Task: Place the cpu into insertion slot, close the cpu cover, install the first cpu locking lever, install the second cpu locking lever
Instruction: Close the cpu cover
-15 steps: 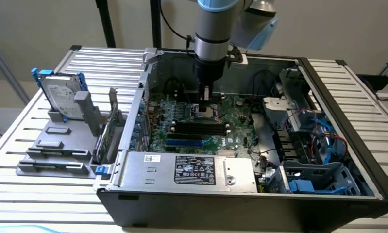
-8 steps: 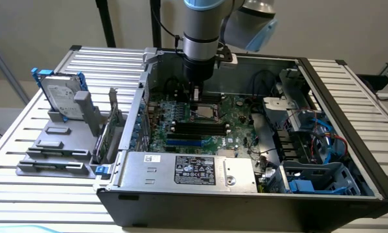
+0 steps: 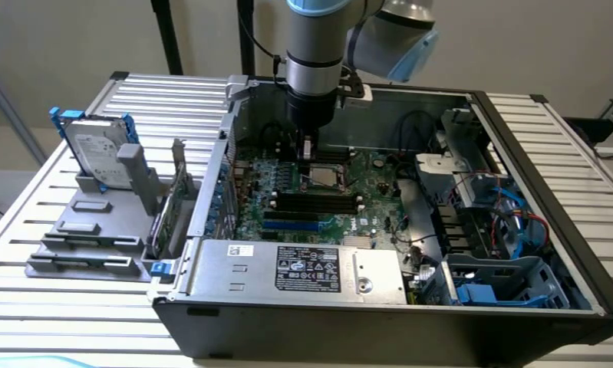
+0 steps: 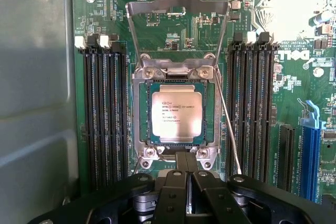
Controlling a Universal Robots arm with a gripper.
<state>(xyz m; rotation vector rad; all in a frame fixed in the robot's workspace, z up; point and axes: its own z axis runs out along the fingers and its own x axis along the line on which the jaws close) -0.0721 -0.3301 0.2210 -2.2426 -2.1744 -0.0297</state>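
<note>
Fingers [image 4: 181, 163] sit closest to the wrist camera. They are pressed together tip to tip with nothing between them.

- cpu [image 4: 177, 114]: directly ahead of the fingertips, lying flat and square in the insertion slot [image 4: 138, 114], printed face up. Judged seated.
- cpu cover [image 4: 147, 6]: beyond the cpu on the side away from the fingers, swung up and back off the socket. Its hinge edge runs across the line the fingers point along. Cover step not yet done.
- locking lever [image 4: 228, 124]: thin silvery rod along one flank of the socket. Its long axis runs roughly toward the fingers and its free end is near them. It looks unlatched.
- memory slots [image 4: 102, 114]: black banks flanking the socket on both sides, parallel to the lever.

In the exterior view the fingers [image 3: 308, 153] hang inside the open computer case [image 3: 285, 322], low over the socket.
</note>
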